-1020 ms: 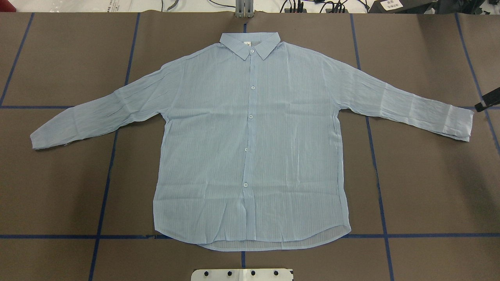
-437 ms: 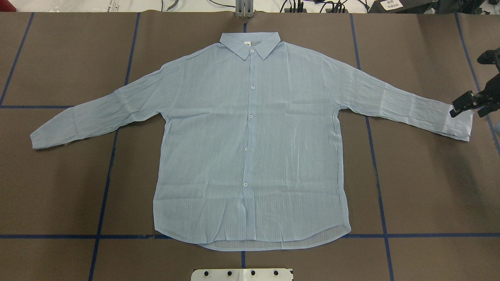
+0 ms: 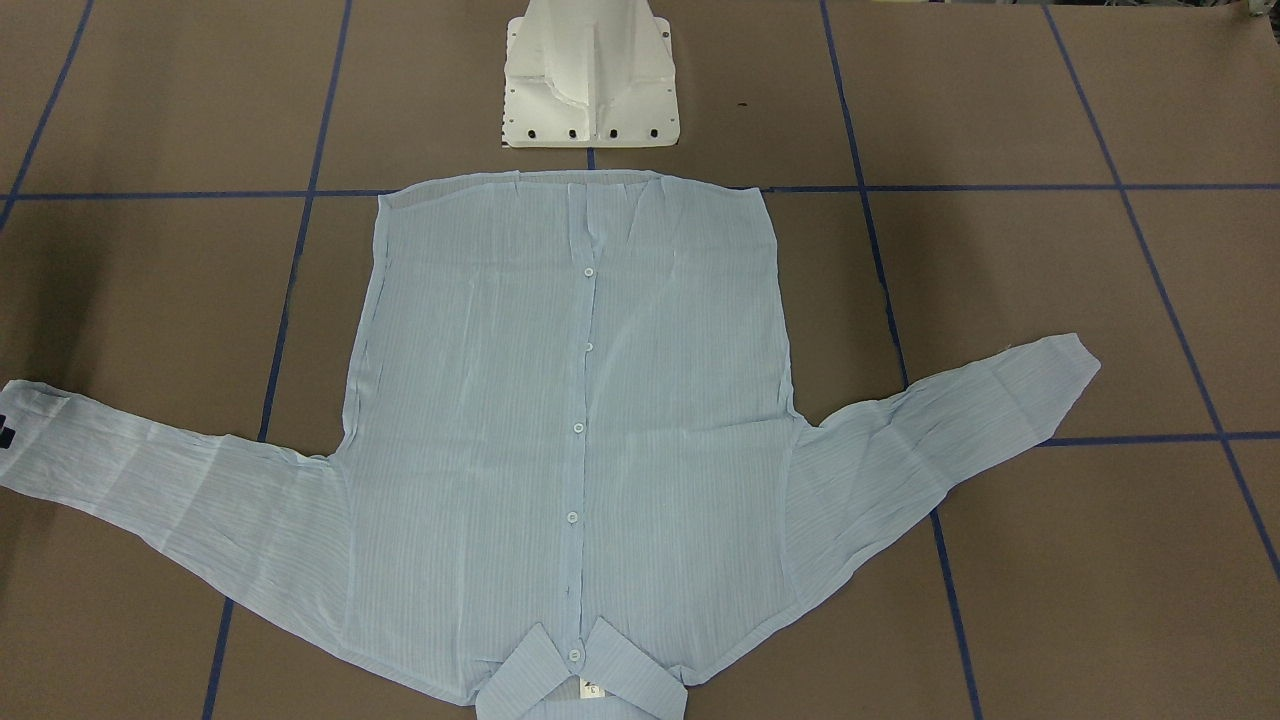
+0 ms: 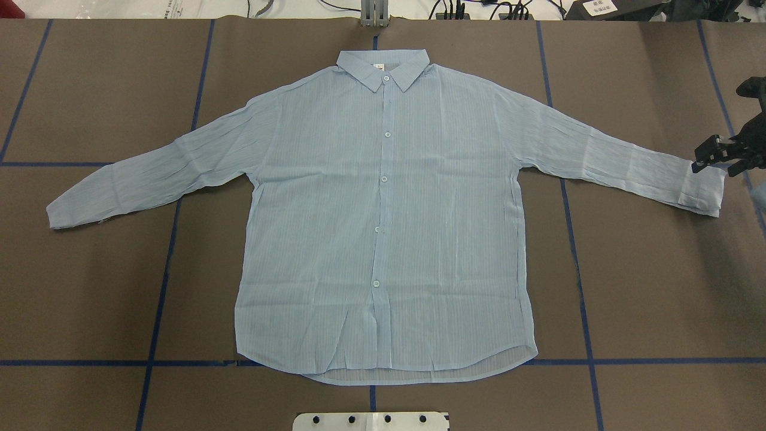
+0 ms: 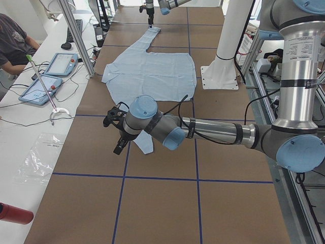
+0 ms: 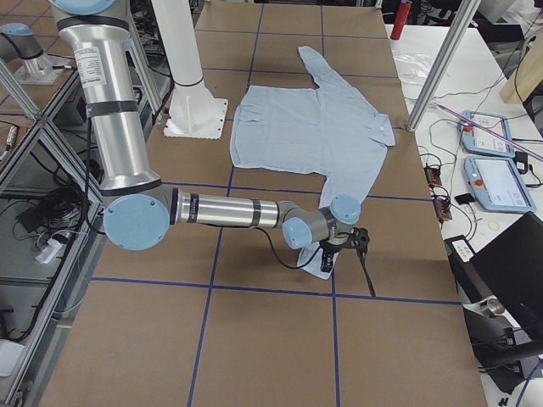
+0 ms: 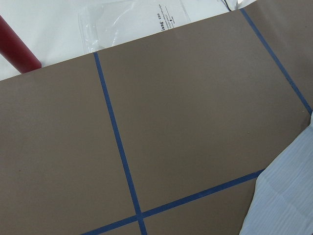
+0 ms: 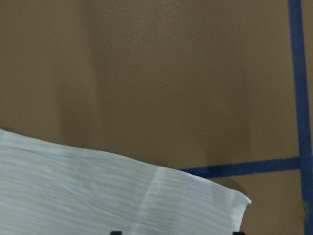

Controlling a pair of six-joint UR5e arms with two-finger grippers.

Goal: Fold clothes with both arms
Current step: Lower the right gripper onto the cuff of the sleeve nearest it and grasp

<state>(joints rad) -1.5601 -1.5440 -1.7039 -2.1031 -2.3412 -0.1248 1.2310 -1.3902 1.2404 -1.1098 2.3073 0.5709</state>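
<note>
A thin light-blue striped button-up shirt (image 4: pixel 383 227) lay spread flat and front-up on the brown paper-covered table marked with blue tape lines (image 4: pixel 658 287). In the overhead view it filled the middle of the frame. Its pointed collar (image 4: pixel 383 67) sat at top centre, and its curved hem ran along the lower blue line, just above the white base plate (image 4: pixel 371 421) at the bottom edge. The row of small white buttons ran down the centre, and both long sleeves stretched out and slightly downward to the left and right.

The right gripper (image 4: pixel 713 166), black and two-fingered, stood at the far right of the overhead frame, at the cuff of the right-hand sleeve (image 4: pixel 700 187). Its jaws were spread apart. In the right wrist view the two black fingertips (image 8: pixel 115 233) just showed at the bottom edge, one at each side of the cuff's width, with the cloth lying between them.

The left gripper (image 5: pixel 118 137) appeared only in the left side view, at centre-left, near the cuff of the other sleeve (image 5: pixel 147 145). Its jaws were apart. The left wrist view showed a corner of that pale cloth at lower right, a dark red cylinder (image 7: pixel 17 46) at upper left and a clear plastic bag (image 7: pixel 132 19) along the top.
</note>
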